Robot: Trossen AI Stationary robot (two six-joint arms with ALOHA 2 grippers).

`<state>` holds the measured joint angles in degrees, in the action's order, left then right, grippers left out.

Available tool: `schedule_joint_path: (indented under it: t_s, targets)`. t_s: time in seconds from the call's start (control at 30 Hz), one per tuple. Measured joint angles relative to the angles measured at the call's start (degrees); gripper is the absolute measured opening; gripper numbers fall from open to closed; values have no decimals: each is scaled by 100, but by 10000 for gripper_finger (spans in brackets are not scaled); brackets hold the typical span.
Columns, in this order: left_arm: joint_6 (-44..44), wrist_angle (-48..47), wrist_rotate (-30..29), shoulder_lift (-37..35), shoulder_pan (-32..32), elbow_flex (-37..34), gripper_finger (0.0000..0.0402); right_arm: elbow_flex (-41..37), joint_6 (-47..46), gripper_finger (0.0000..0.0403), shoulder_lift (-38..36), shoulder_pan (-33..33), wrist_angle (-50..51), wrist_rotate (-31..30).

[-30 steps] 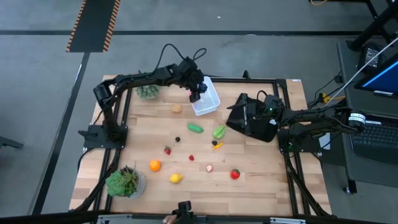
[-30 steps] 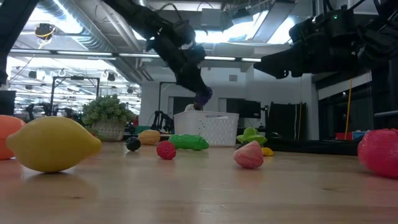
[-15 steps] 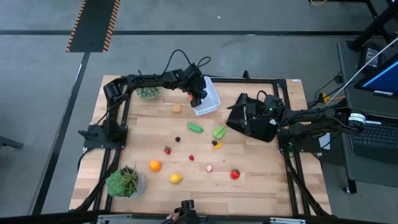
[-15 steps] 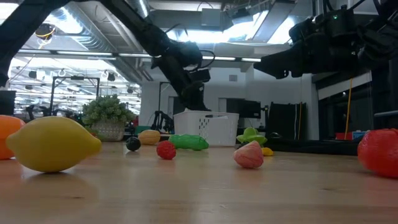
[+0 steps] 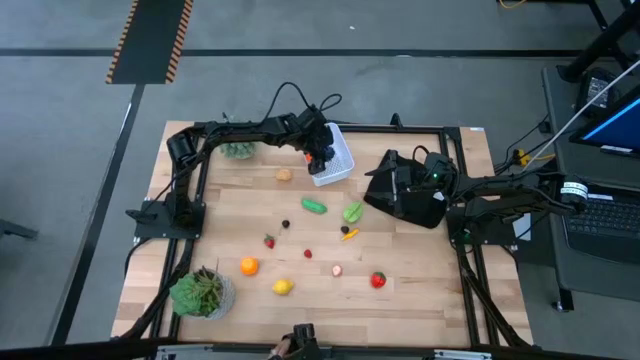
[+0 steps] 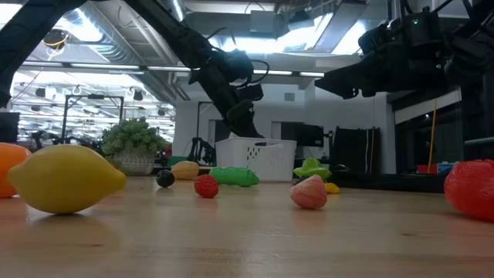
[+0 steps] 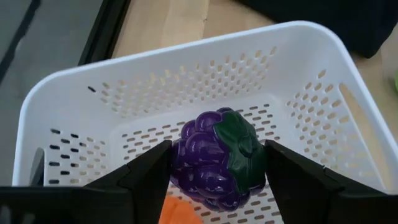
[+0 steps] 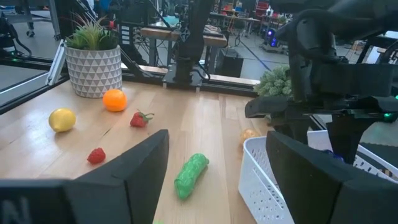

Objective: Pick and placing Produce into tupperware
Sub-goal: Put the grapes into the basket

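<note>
I see the surface (image 5: 400,290) with produce scattered across it. The white tupperware (image 5: 334,160) sits at its far edge. Left hand (image 7: 214,171) is down inside it, fingers flanking the purple grapes (image 7: 214,158); grip uncertain. Right hand (image 8: 217,155) released, waiting beside the black cloth (image 5: 405,195).

Lemon (image 8: 62,119), orange (image 8: 114,100); green cucumber (image 8: 189,175) beside white tub (image 8: 264,180)

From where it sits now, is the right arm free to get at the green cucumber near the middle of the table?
Probably yes. The right pincer hovers open above the black cloth, and the cucumber lies on bare wood with only the small leafy green piece between them. The left pincer is busy over the white tub, off that path.
</note>
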<state>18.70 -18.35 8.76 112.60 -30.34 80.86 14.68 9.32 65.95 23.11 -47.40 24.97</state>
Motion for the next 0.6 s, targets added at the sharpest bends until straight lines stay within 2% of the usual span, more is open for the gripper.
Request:
schedule_joint_path:
  t_s: [0.6]
  targets:
    - [413, 293, -106, -4, 15, 0, 251, 0, -2, 271, 0, 0, 15, 3]
